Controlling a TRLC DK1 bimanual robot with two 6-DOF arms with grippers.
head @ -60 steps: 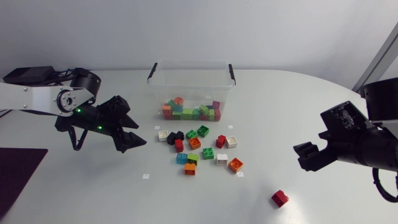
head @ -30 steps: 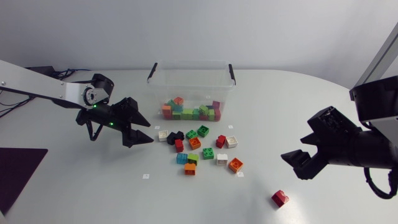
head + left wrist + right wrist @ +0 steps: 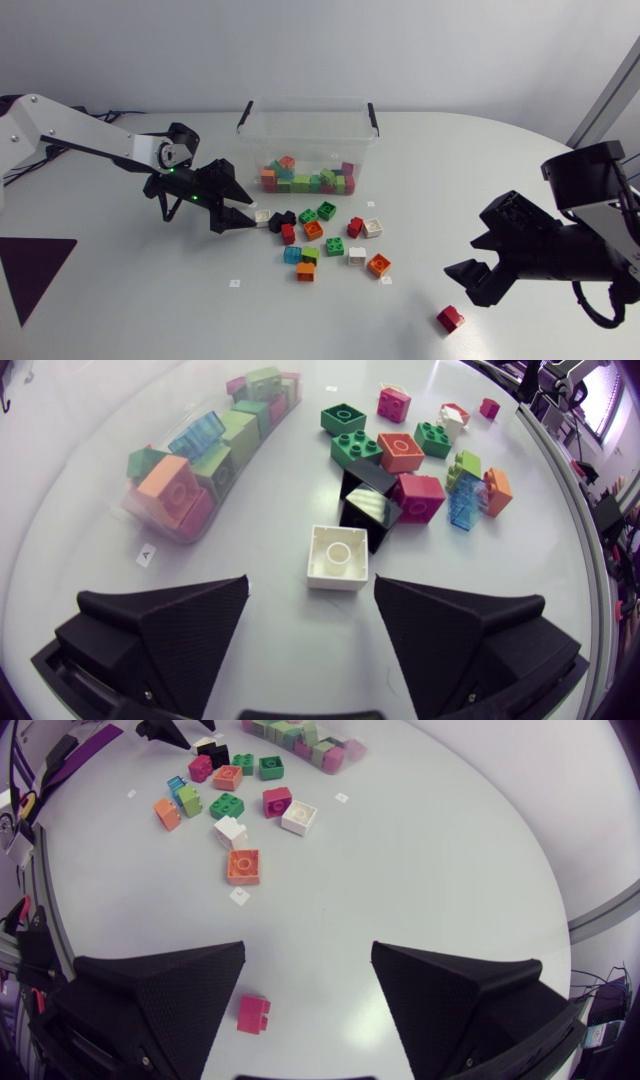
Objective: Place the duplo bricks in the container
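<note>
White glossy table (image 3: 150, 310), rounded edge, soft even light.

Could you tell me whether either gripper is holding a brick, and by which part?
Nothing is held; the left gripper and right gripper are both open.

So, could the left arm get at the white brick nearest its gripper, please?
Probably yes: the left gripper is open, the white brick lies just ahead of it, nothing between them.
</note>
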